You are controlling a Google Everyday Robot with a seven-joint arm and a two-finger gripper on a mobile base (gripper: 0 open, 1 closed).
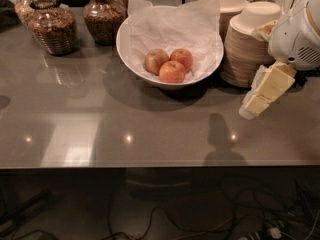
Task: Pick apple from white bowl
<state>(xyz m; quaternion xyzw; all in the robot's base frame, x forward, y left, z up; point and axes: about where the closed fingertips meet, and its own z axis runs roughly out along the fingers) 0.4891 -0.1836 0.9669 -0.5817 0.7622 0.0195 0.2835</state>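
Hand (pixel 259 98): cream, blocky, slanting down-left over the glossy grey surface (pixel 150 129) at right; its fingers are spread. Three round red-yellow apples (pixel 172 72) cluster in the crinkled-paper-lined white bowl (pixel 123 54), rear centre; their axes are indiscernible.

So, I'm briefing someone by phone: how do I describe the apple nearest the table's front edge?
On the grey table, find the wide white bowl lined with crinkled paper, left of the stacked beige bowls; the gripper hangs at the right edge, in front of those stacks. Of the three fruits inside, it is the front apple, lying nearer you than the other two.
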